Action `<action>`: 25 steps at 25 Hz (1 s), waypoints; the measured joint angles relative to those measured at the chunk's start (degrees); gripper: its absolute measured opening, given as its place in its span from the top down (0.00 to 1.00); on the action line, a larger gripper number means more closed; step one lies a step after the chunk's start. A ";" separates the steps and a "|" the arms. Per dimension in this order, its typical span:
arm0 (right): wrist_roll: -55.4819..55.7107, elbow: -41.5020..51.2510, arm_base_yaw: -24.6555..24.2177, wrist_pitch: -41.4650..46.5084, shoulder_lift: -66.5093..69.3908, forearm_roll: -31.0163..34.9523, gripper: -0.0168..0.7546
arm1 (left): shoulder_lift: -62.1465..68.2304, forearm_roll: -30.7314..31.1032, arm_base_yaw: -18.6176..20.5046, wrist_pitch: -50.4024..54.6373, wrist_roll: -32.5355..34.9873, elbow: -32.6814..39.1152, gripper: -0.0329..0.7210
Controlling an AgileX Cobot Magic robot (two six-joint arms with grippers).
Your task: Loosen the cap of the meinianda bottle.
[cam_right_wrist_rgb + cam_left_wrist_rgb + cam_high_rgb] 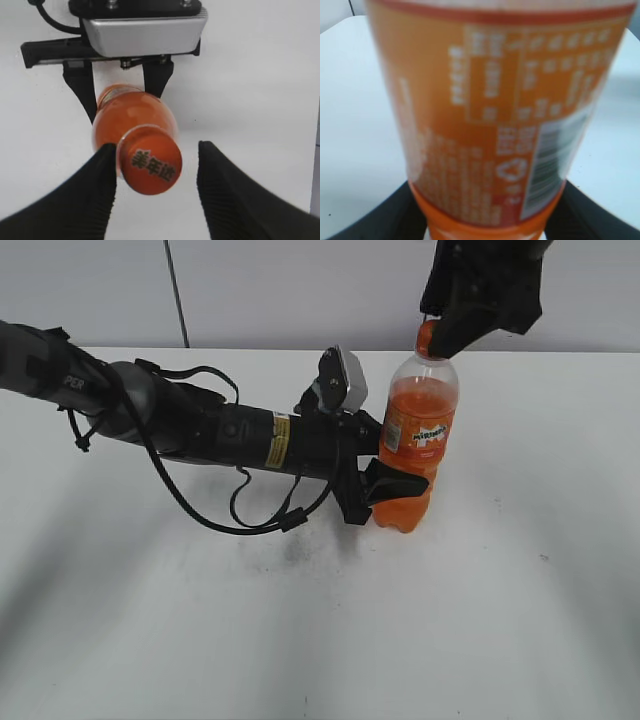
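Note:
The meinianda bottle (415, 445) stands upright on the white table, full of orange liquid. My left gripper (385, 488) is shut on its lower body from the left; the label (490, 115) fills the left wrist view, with a black finger at each lower corner. The orange cap (427, 337) with dark print on top (150, 166) sits on the bottle. My right gripper (156, 175) hangs above it, open. Its left finger touches or nearly touches the cap; its right finger stands clear of it. The right wrist view also shows the left gripper's fingers around the bottle (132, 117).
The white table (480, 620) runs wide around the bottle. A pale wall (300, 290) stands behind the table's far edge. The left arm (200, 425) with looping cables lies across the table's left half.

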 joint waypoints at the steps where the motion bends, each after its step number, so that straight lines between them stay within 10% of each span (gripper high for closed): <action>1: 0.77 -0.21 -0.06 0.00 -0.55 0.86 0.44 | 0.00 0.02 0.00 0.00 0.00 0.00 0.43; 6: 14.42 -0.74 0.00 0.04 -4.48 3.62 0.39 | 0.00 0.20 0.00 0.00 -0.02 0.00 0.43; 13: 71.45 -0.34 0.00 0.04 -4.70 -5.30 0.39 | 0.00 0.25 0.00 -0.16 -0.17 0.00 0.43; 25: 74.87 0.19 -0.06 0.22 -0.34 -1.09 0.39 | 0.00 0.47 0.00 -0.35 -0.22 0.00 0.43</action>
